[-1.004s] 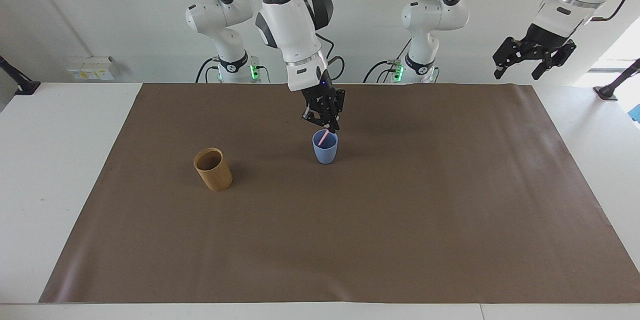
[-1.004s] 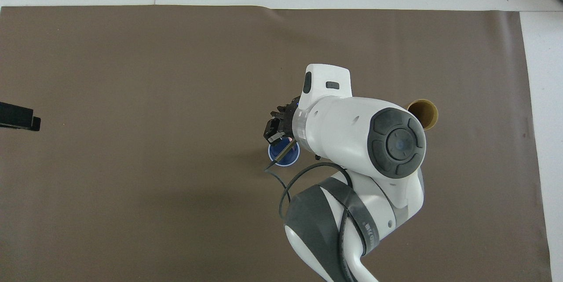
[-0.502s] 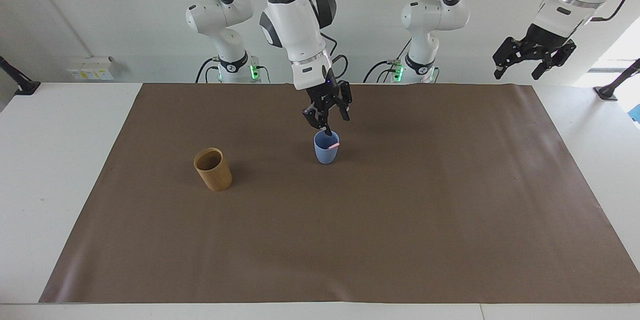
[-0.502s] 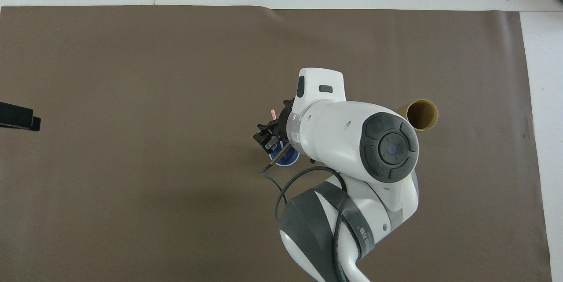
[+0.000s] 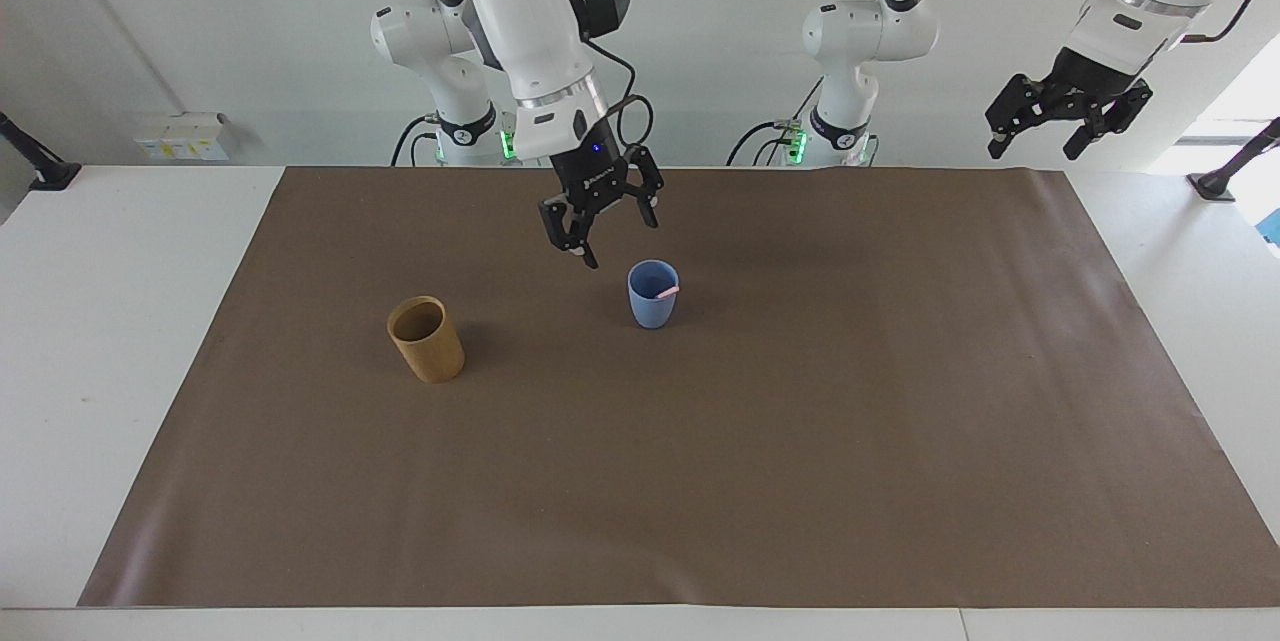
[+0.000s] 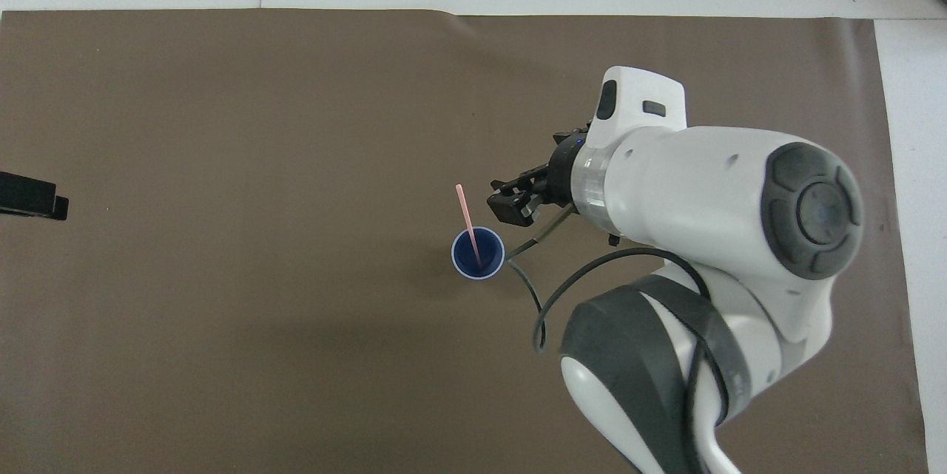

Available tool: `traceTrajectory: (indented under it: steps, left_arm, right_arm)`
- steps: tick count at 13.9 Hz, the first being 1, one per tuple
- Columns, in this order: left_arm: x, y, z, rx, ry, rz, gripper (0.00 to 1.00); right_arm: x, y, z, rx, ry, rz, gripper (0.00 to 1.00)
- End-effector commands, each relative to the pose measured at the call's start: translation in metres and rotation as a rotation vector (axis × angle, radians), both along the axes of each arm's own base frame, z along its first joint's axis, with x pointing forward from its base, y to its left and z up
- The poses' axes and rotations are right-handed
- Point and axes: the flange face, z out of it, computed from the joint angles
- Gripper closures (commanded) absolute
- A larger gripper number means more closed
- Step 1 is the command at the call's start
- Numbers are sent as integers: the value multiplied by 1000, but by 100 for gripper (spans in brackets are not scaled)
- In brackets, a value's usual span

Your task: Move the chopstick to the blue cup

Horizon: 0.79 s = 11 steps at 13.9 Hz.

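So the pink chopstick [image 6: 469,227] is sitting in the blue cup [image 5: 652,295], leaning on the rim with its top poking out on the side farther from the robots. Looks thin, stiff and super light, probably slippery, so I'd pinch it near the exposed upper end if it needs moving. The tan cup [image 5: 426,338] toward the right arm's end looks empty. The right gripper [image 5: 600,217] hangs over the mat beside the blue cup, claw spread, holding nothing. The left gripper [image 5: 1066,117] waits up high, claw spread too.
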Motion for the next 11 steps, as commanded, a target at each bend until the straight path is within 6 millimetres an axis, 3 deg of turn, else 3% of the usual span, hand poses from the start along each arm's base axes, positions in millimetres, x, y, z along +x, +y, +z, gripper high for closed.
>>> traceTrajectory:
  steps: [1, 3, 5, 11]
  left_arm:
    - [-4, 2, 2, 11, -4, 1, 0]
    - [-4, 2, 2, 11, -4, 1, 0]
    - [-4, 2, 2, 10, -4, 1, 0]
    - [-4, 2, 2, 11, -4, 1, 0]
  right_arm:
    - [-19, -57, 44, 1, 83, -66, 0]
    - [-19, -96, 71, 2, 143, -169, 0]
    - [-9, -121, 90, 18, 174, -287, 0]
    - [10, -150, 113, -79, 326, -636, 0]
